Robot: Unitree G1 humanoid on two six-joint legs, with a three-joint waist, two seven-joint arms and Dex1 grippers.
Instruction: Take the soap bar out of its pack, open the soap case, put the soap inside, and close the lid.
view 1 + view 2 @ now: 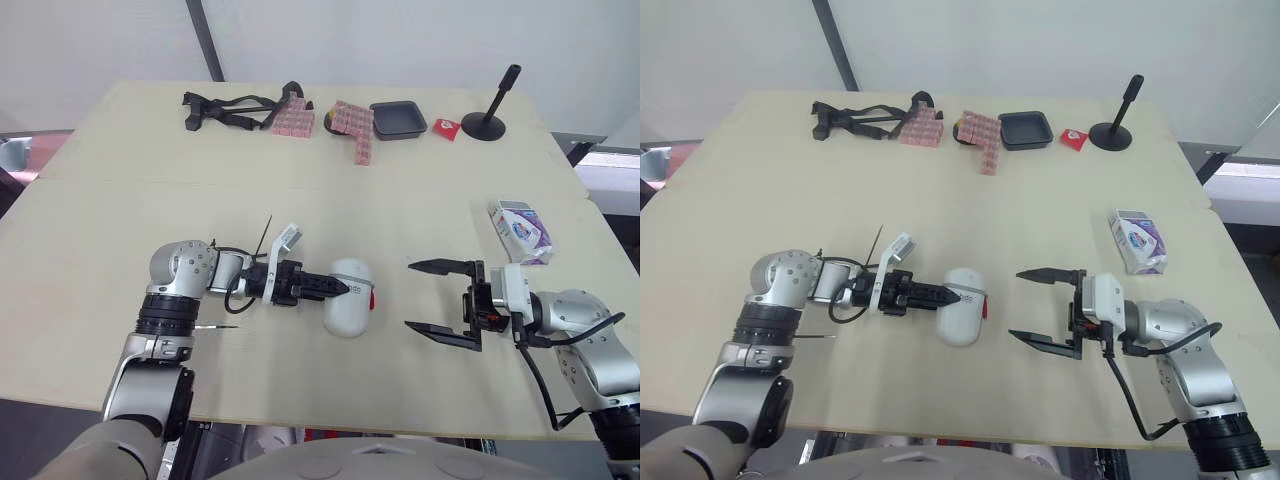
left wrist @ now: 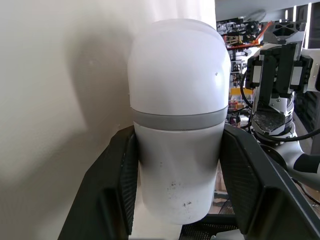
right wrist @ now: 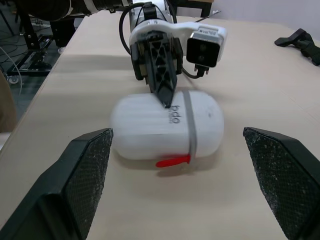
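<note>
Left wrist view: jaws grip soap case (image 2: 177, 125); right jaws wide.

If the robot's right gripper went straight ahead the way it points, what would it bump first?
Probably the white oval plastic soap case, lying straight ahead of the open right gripper. The left gripper grips it from the other side. Depth is hard to judge.
</note>
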